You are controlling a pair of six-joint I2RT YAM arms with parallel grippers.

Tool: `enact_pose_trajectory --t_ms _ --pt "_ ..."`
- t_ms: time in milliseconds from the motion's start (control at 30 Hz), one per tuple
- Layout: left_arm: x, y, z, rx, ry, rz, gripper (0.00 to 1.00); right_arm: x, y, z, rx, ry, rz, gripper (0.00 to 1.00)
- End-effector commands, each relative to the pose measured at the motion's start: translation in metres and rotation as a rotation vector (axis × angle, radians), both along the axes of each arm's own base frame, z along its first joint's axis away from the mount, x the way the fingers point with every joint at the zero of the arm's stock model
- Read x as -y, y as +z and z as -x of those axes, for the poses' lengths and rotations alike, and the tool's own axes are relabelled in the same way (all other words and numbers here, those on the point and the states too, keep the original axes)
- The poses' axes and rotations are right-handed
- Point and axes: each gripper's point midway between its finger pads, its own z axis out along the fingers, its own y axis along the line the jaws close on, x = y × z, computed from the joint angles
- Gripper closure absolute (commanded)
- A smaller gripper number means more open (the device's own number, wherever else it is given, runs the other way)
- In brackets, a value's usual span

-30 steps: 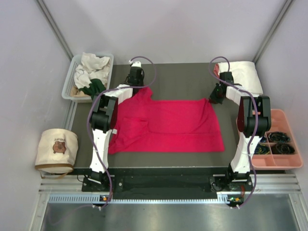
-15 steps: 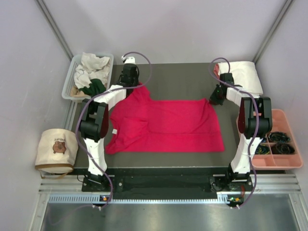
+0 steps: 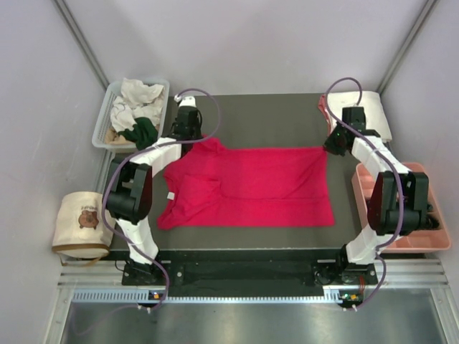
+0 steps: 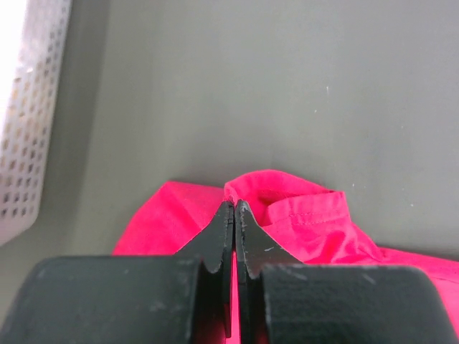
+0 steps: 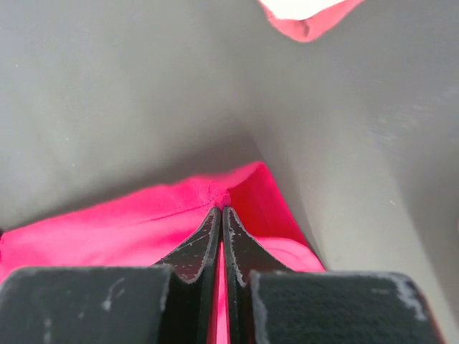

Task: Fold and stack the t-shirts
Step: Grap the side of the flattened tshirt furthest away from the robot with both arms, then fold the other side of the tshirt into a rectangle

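1 crimson t-shirt [image 3: 251, 188], soft and lightly creased, is lying partly on the matte dark table [image 3: 265, 115], its far edge lifted. The left gripper [image 4: 234, 209] is pinching its far left edge, perhaps a stitched sleeve hem, jaws pressed together on cloth. The right gripper [image 5: 220, 212] is clamping the far right hem corner, likewise fully closed.

T-shirt [image 3: 251, 186] on table [image 3: 272, 120] (bin [image 3: 102, 115] left)
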Motion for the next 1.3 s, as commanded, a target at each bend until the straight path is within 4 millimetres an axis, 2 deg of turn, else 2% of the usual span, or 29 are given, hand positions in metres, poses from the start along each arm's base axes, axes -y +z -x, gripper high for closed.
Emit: enact_pose_trajectory --t_ms 0,133,367,500,933,1100,1267 --pt "-0.007 0.05 0.008 0.114 0.036 0.045 1.0 0.013 0.013 0.013 0.018 -0.042 0.025 1.0" --pt "-0.01 0.06 0.019 0.116 0.051 0.064 1.0 0.016 0.01 0.02 0.007 -0.052 0.03 1.0" --pt "-0.027 0.073 0.052 0.123 0.109 0.074 1.0 0.015 -0.003 0.031 -0.018 -0.054 0.014 1.0" --pt "-0.038 0.077 0.073 0.134 0.14 0.075 1.0 0.014 0.001 0.038 -0.011 -0.06 0.011 1.0" --pt "-0.06 0.071 0.135 0.119 0.202 0.113 1.0 0.014 0.007 0.069 0.01 -0.07 0.011 1.0" --pt "-0.068 0.061 0.161 0.095 0.23 0.132 1.0 0.01 -0.002 0.081 -0.007 -0.063 -0.005 1.0" --pt "-0.07 0.064 0.181 0.099 0.242 0.184 1.0 0.008 -0.01 0.092 -0.022 -0.06 -0.018 1.0"
